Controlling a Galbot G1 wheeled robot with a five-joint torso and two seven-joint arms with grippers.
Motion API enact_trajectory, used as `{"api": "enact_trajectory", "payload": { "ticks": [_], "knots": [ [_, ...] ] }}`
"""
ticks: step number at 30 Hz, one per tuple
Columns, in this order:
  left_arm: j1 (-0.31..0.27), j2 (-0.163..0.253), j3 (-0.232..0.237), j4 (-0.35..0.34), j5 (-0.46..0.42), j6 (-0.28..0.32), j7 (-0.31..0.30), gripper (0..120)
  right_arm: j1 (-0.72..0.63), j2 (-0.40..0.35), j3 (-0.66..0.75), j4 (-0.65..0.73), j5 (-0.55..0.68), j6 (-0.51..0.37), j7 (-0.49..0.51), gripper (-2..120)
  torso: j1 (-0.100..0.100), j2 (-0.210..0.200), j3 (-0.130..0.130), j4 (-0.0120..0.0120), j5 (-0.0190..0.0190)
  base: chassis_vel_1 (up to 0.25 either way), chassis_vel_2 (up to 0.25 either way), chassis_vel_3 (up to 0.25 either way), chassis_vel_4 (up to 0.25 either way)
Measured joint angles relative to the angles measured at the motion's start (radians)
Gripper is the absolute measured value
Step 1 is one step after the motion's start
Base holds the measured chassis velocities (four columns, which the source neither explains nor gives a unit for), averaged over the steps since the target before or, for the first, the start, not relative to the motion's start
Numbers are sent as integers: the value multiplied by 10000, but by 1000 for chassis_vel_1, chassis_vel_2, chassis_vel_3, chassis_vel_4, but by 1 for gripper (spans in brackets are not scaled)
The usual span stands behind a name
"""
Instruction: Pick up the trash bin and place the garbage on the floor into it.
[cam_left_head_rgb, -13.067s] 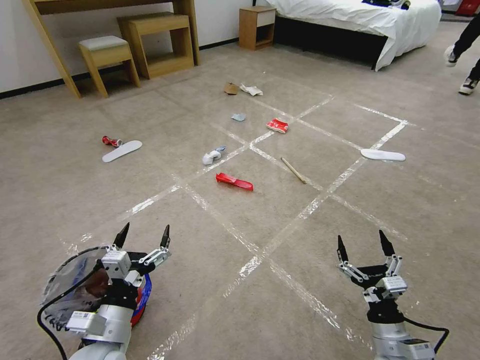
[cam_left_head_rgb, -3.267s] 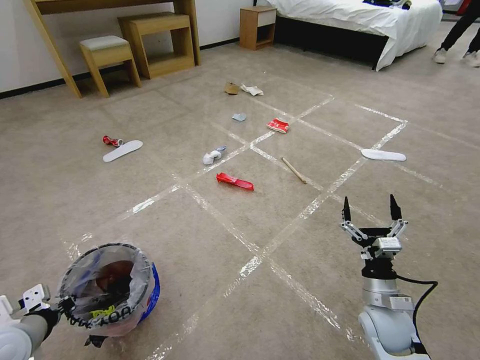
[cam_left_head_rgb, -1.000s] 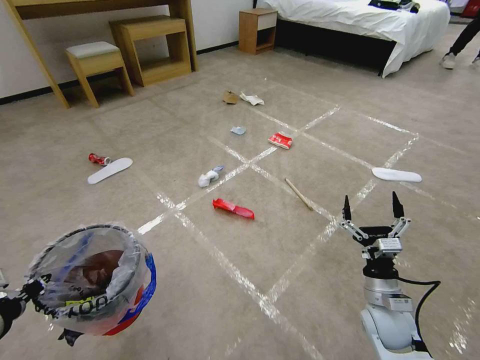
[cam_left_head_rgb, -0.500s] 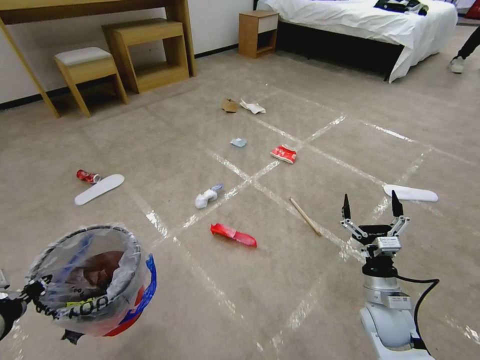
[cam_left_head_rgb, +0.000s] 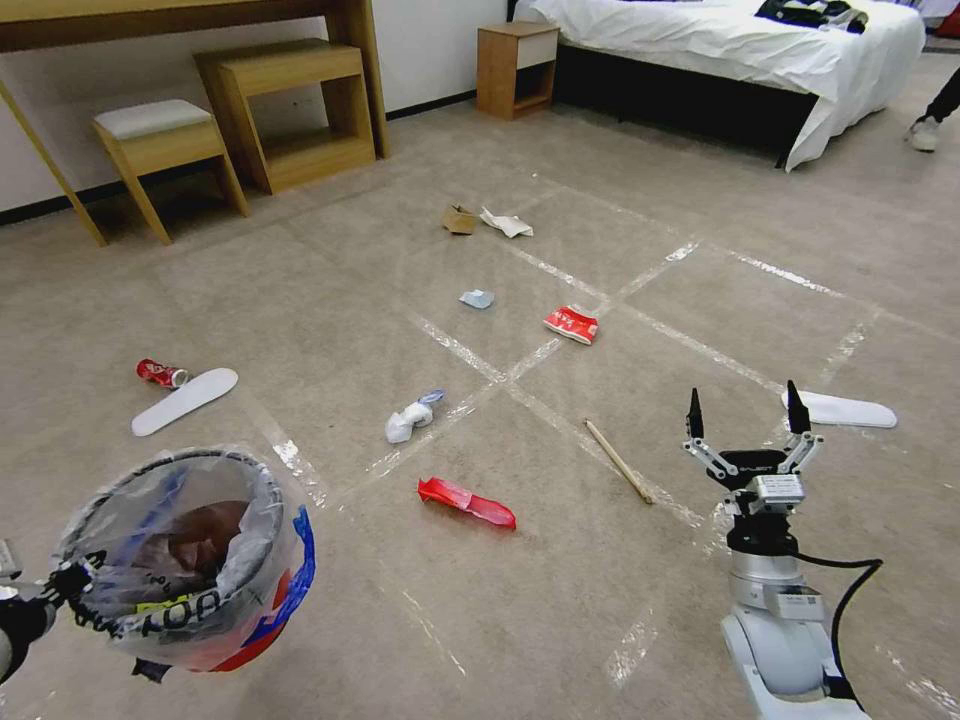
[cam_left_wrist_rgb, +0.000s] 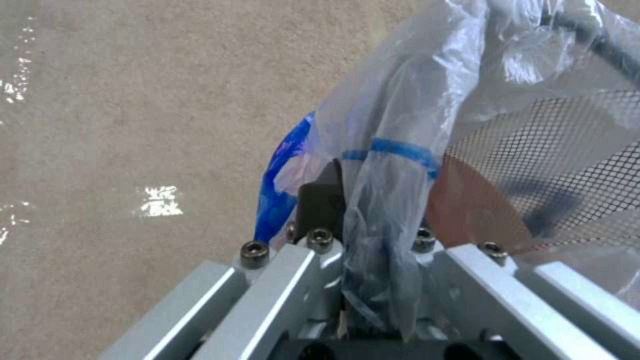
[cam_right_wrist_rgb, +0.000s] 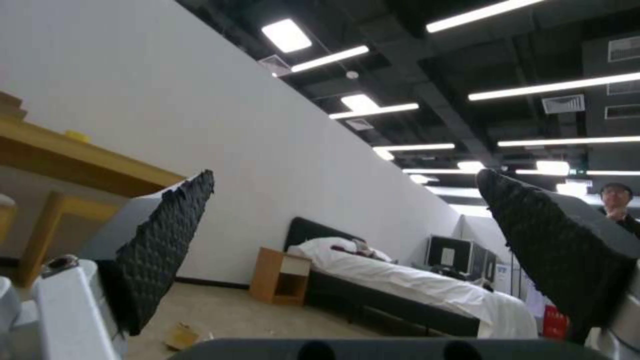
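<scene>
Item, left gripper (cam_left_wrist_rgb: 373, 280): my jaws clamped on the bagged rim of the trash bin (cam_left_head_rgb: 185, 560), held off the floor (cam_left_head_rgb: 560, 620) at near left. Item, right gripper (cam_left_head_rgb: 742, 412): jaws spread, empty, raised at near right. Change: my view has advanced; the garbage, red wrapper (cam_left_head_rgb: 466, 502) and wooden stick (cam_left_head_rgb: 618, 474) nearest, lies closer, nearly reachable.
</scene>
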Motion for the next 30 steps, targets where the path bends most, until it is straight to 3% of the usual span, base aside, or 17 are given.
{"api": "enact_trajectory", "payload": {
  "ticks": [30],
  "knots": [
    [208,-155,21,-229,138,1,68,0,-24,-6,58,12,-87,126,-112,100,0,0,1,0,0,-2,3,3,-3]
  ]
}}
